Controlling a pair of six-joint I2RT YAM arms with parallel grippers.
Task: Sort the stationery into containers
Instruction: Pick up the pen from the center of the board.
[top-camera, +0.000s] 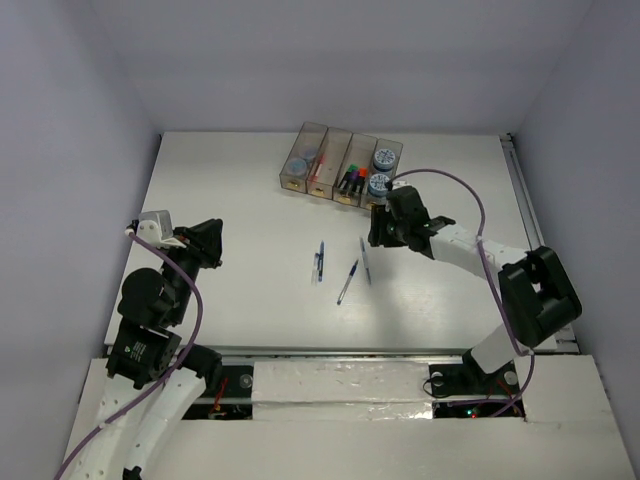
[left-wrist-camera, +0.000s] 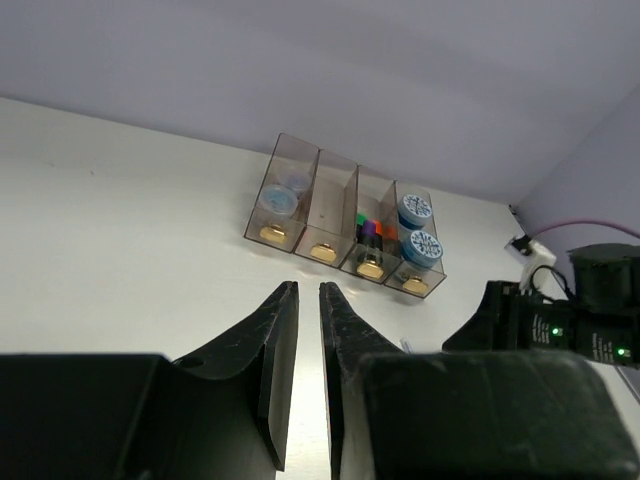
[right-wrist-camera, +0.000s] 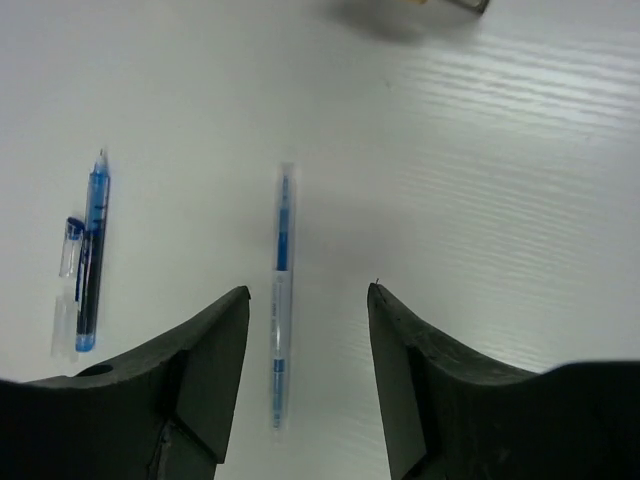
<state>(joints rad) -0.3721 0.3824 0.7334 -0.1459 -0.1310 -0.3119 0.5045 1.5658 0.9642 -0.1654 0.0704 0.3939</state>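
The containers (top-camera: 340, 165) stand at the back of the table as a row of four smoky bins, also in the left wrist view (left-wrist-camera: 330, 215). They hold blue-grey rolls (top-camera: 382, 170), highlighters (top-camera: 350, 180) and a pink pen (top-camera: 318, 165). Three blue pens lie loose mid-table (top-camera: 319, 262) (top-camera: 347, 282) (top-camera: 365, 260). My right gripper (top-camera: 378, 232) (right-wrist-camera: 308, 290) hangs open low over a clear blue pen (right-wrist-camera: 280, 300), which lies on the table nearer the left finger. Another blue pen (right-wrist-camera: 90, 260) lies further left. My left gripper (top-camera: 213, 245) (left-wrist-camera: 308, 286) is shut to a thin slit, with nothing in it.
White walls close off the left, the back and the right of the table. A metal rail (top-camera: 525, 200) runs along the right edge. The right arm's purple cable (top-camera: 470, 200) arcs above the table near the bins.
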